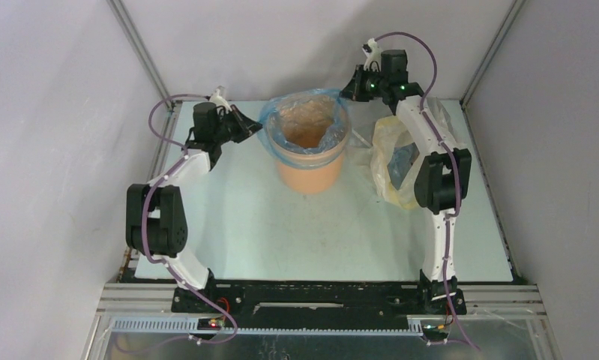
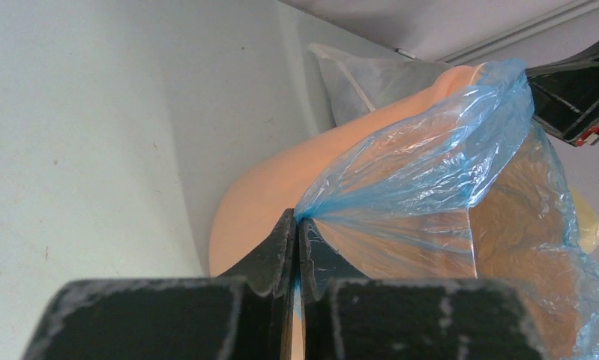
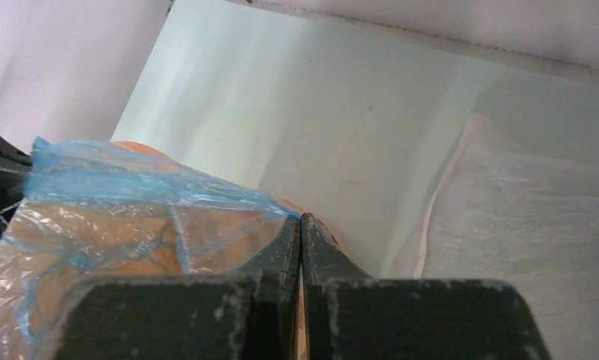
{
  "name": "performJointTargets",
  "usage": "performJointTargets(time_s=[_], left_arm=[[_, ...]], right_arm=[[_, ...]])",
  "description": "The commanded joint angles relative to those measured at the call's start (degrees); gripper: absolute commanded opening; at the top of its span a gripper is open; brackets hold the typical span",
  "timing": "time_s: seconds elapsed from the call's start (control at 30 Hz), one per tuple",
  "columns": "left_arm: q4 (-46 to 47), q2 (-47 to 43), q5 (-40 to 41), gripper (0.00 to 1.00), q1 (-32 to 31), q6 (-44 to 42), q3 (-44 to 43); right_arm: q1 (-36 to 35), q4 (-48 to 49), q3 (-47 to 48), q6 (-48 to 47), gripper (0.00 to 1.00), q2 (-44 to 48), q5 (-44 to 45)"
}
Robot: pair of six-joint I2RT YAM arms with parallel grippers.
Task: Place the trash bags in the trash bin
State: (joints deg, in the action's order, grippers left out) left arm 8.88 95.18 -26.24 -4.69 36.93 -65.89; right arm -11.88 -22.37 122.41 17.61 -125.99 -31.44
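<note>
trash bin [image 1: 311,171]: orange-tan, round, stood upright at 12 o'clock on the table [image 1: 244,225] | trash bag [image 1: 269,118]: crinkly light-blue film lined its mouth, taut at 9 and 3 o'clock

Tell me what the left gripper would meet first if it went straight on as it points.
The left gripper would first push the thin light-blue plastic trash bag its jaws pinch, then probably the round orange plastic trash bin behind; depth is unclear.
</note>
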Motion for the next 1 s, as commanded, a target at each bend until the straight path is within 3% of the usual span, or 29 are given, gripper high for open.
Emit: performJointTargets(time_s=[0.0,0.57,0.87,0.97], left_arm=[[0.76,1.32,-1.67,0.06,0.27,-1.35,-3.27],[-1.79,4.51,-4.4,0.14,0.29,-1.95,-8.28],[-1.6,6.29,-5.52,0.14,0.15,0.07,-11.55],[-2.46,7.15,-5.02,0.1,0.17,-0.06,-11.77]], right_arm=[[-0.16,-0.56,3.04,-0.02,0.0,-1.11,1.46],[-2.99,-1.02,-5.39,-3.29,0.0,1.78,1.86],[-3.02,2.31,-15.41,-3.02,0.0,8.05,2.79],[-2.82,3.13,-17.58,-3.08,0.0,10.16,3.14]])
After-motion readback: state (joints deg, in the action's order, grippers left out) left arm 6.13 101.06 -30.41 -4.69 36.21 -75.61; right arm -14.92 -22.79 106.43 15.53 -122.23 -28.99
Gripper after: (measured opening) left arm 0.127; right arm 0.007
